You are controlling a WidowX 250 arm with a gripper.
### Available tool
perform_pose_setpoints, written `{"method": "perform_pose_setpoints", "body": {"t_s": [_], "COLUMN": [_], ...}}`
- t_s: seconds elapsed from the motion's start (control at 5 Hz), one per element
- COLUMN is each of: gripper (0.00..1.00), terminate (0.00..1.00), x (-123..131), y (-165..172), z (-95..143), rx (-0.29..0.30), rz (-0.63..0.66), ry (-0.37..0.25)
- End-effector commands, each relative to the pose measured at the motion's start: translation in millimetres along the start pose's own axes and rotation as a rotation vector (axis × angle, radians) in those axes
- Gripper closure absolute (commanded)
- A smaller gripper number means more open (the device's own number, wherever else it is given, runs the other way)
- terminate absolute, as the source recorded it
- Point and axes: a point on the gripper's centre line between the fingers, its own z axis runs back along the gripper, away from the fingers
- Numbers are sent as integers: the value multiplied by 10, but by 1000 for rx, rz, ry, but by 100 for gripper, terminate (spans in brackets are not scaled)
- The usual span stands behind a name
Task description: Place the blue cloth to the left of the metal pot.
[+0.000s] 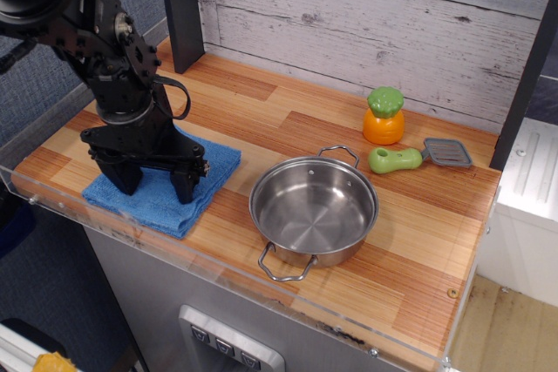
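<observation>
The blue cloth (157, 205) lies flat on the wooden counter (418, 241) near its front left edge. The metal pot (314, 212) stands to the cloth's right, a small gap apart, empty, with its two wire loop handles pointing front and back. My black gripper (154, 187) points straight down onto the cloth. Its two fingers (185, 186) are spread wide and their tips rest on the cloth's surface. The middle of the cloth is hidden behind the gripper.
An orange toy with a green top (384, 116) and a green-handled scraper (408, 158) lie at the back right. A dark post (179, 6) stands at the back left. A clear plastic rim (218, 278) runs along the counter's front edge.
</observation>
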Motion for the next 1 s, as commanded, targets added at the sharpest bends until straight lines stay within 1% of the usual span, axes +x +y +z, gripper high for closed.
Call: {"method": "perform_pose_setpoints", "body": {"t_s": [0.0,0.2,0.4,0.8], "gripper": [0,0,0,0], "terminate": [0,0,0,0], "x": [-391,-293,-138,118], "y": [4,19,43,43], "z": [-88,28,209,530], "rx": [-28,-55,-49,-62], "rz": [23,41,52,84], "ry": [138,101,64,0]}}
